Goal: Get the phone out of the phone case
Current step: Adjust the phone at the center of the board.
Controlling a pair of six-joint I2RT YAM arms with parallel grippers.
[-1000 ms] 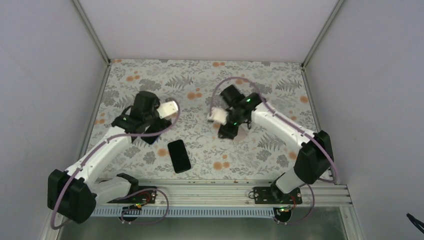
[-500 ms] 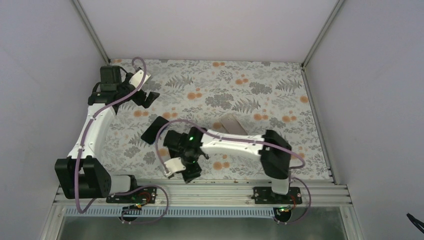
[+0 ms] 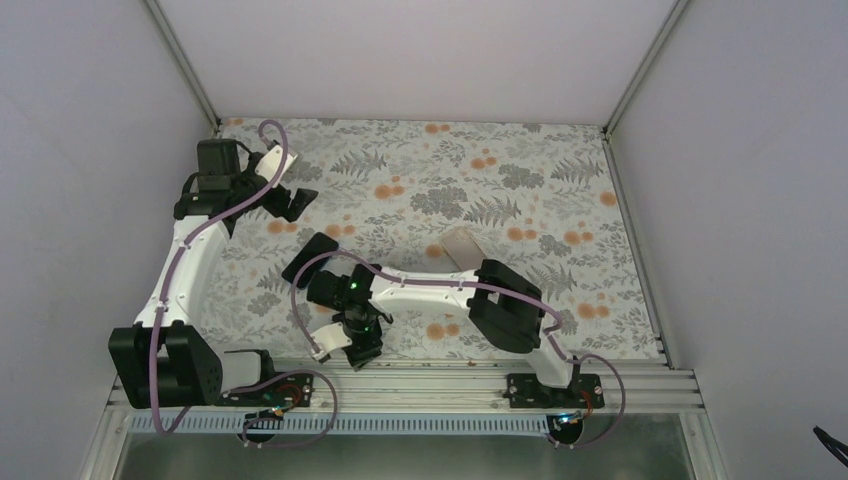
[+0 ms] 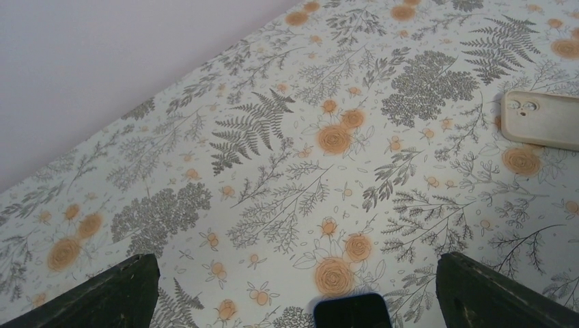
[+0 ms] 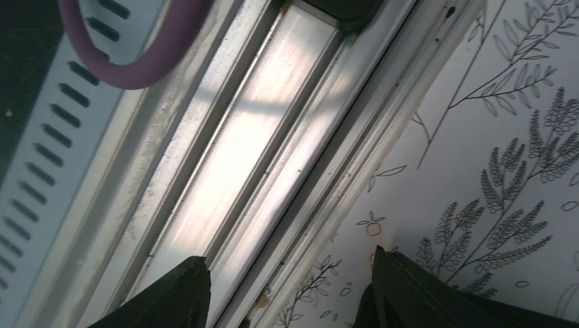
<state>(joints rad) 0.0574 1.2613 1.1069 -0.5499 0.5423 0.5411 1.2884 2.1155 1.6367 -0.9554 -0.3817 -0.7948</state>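
The phone (image 3: 312,258), black and bare, lies on the flowered mat at left centre; its top edge shows at the bottom of the left wrist view (image 4: 351,313). The phone case (image 3: 462,245), whitish and translucent, lies by itself at mid table, and in the left wrist view (image 4: 543,119) it shows a camera cut-out. My left gripper (image 3: 295,200) is open and empty above the far left of the mat, its jaws wide apart in its wrist view (image 4: 295,263). My right gripper (image 3: 362,345) is open and empty, low over the mat's near edge (image 5: 287,260).
The aluminium rail (image 5: 232,157) runs along the near edge right under my right gripper. The right arm (image 3: 440,290) lies folded across the front middle of the mat. The second black phone is hidden under it. White walls enclose the table.
The left arm swung from the phone to the far left. The right arm left the case, swept to the front middle over the second phone, then drew back toward the rail.
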